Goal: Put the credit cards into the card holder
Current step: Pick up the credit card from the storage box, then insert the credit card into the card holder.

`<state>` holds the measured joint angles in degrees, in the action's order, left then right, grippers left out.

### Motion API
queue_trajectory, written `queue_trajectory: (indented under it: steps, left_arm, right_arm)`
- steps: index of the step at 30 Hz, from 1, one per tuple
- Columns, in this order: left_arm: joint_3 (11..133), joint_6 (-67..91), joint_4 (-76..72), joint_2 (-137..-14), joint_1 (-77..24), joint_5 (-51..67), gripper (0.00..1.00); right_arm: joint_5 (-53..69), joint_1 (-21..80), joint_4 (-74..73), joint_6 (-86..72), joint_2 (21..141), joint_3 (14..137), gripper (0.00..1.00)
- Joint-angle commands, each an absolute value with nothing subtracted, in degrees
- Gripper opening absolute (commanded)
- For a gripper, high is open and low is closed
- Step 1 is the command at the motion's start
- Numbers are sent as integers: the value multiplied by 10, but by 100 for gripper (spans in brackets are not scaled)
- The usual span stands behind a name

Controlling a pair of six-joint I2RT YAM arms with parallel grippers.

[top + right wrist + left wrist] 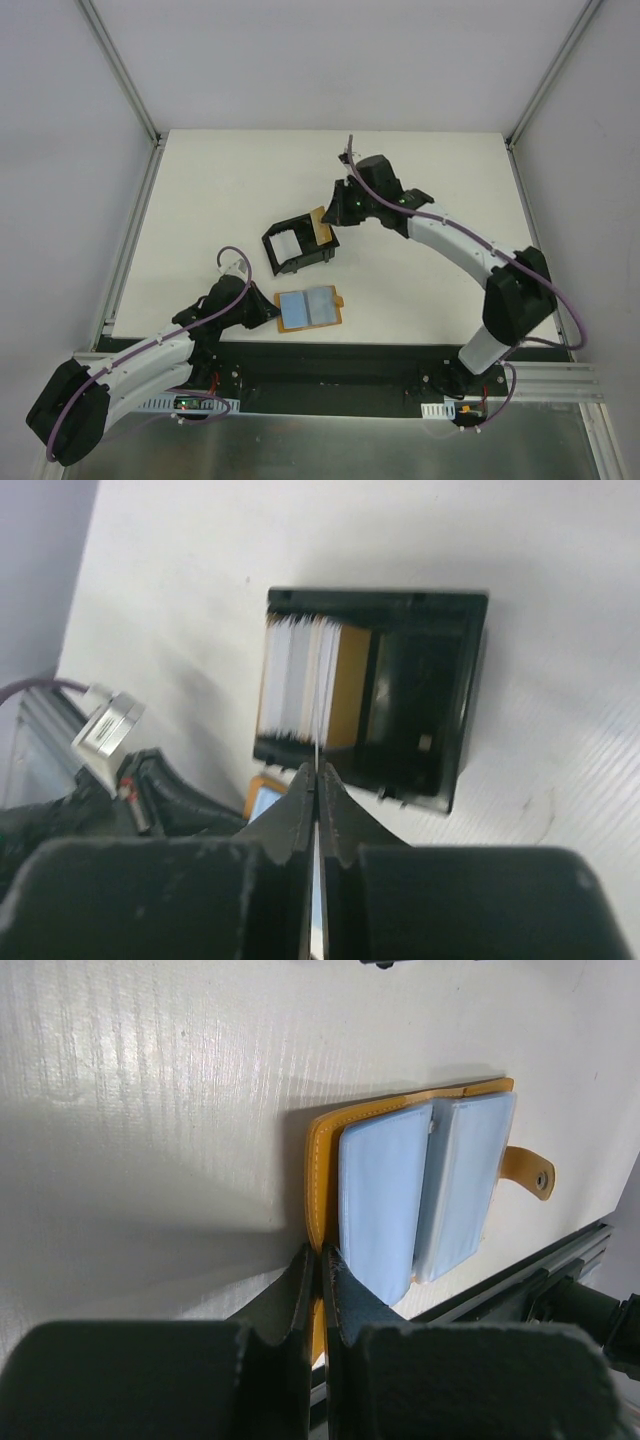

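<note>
The black card holder (297, 250) sits mid-table with its white ridged insert (290, 685) along one side. My right gripper (317, 770) is shut on a thin credit card (318, 720), seen edge-on, whose far end is lifted clear above the holder. From above this card (322, 228) looks tan-orange and hangs over the holder's far right corner under the right gripper (336, 214). An orange face (350, 685) shows inside the holder just beside the held edge. My left gripper (320, 1255) is shut on the orange rim of the open wallet (325, 1160).
The tan-orange wallet (308, 308) lies open near the table's front edge, showing pale blue sleeves (380, 1200) and a snap tab (528, 1172). The black base rail (330, 365) runs just in front of it. Frame posts and walls ring the white table (200, 180).
</note>
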<state>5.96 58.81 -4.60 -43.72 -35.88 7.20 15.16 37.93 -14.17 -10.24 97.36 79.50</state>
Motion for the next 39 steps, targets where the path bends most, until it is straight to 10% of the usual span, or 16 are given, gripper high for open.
queue_trajectory:
  steps: [1,14,39]
  left_arm:
    - [49,578,-40,-442,-350,66,0]
    - [49,594,-41,-452,-350,59,0]
    - [43,603,-41,-456,-349,54,0]
  right_arm:
    - [211,388,-49,-181,865,667,0]
    - [178,505,191,-344,845,414,0]
    - [164,530,313,-397,956,331,0]
